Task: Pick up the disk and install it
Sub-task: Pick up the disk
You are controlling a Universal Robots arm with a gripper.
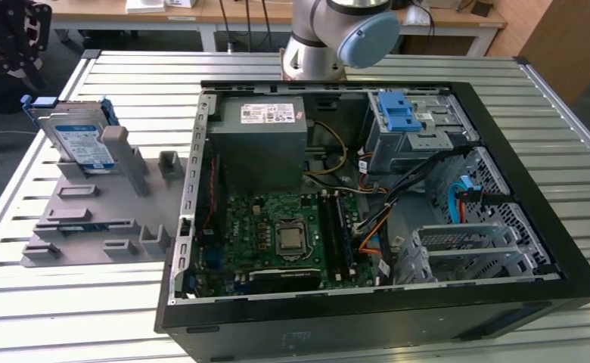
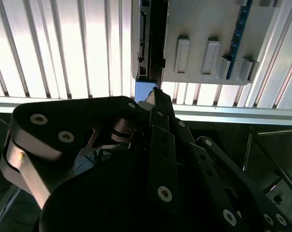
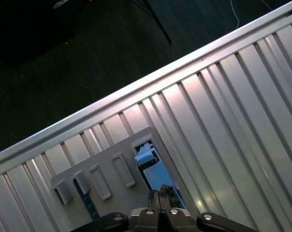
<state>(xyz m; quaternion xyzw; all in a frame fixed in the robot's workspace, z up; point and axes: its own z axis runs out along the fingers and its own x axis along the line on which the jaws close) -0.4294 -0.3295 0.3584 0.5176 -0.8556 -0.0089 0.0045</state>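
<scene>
Your gripper point(image 3: 159, 197) has its fingertips point(image 2: 155, 96) together with nothing between them. In both wrist views it hangs above the disk point(image 3: 153, 171), apart from it and not gripping it. In the exterior view you can see the gripper's black body up at the exterior view's far left, above the end of the grey fixture point(image 1: 104, 227).

The disk point(image 1: 81, 142) stands on edge, leaning slightly, in a slot at the far end of that fixture. Its white-and-blue label faces outward and its blue side rail is uppermost. The fixture lies flat on the slatted metal table point(image 1: 93, 318), just beside the open computer case point(image 1: 537, 302), at the exterior view's left of it.

Inside the case, the drive cage with the blue latch point(image 1: 401, 113) sits at the far corner, well apart from the disk.

By my reading you are at the very start. The pick has not been made, the disk is untouched in its slot, and both lifting it out and installing it in the case remain to be done.
</scene>
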